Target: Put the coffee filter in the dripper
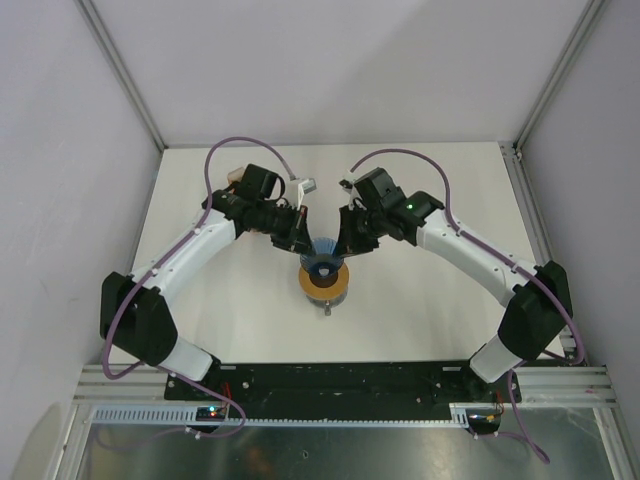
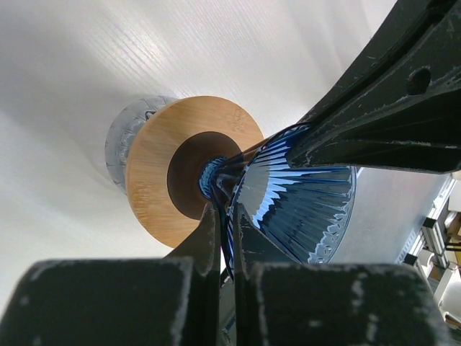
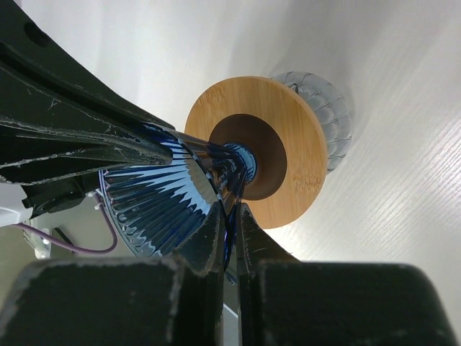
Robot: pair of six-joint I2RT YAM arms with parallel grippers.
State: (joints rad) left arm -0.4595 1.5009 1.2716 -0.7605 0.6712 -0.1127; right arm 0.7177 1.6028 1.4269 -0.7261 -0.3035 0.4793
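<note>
The coffee filter is a blue ribbed cone; the dripper is a flat orange-brown collar (image 1: 323,286) on a greyish clear base, standing mid-table. My left gripper (image 1: 304,244) is shut on the cone's left wall and my right gripper (image 1: 342,244) on its right wall. In the left wrist view my gripper (image 2: 230,234) pinches the cone (image 2: 302,198), one finger inside and one outside, above the collar (image 2: 158,169). In the right wrist view my gripper (image 3: 230,227) pinches the cone (image 3: 155,202) the same way, next to the collar (image 3: 292,137). The coffee filter is in view.
A small tan-brown thing (image 1: 236,178) peeks out behind the left wrist; I cannot tell what it is. Grey walls close in the white table (image 1: 450,200) on the left, back and right. The arm bases sit at the near edge.
</note>
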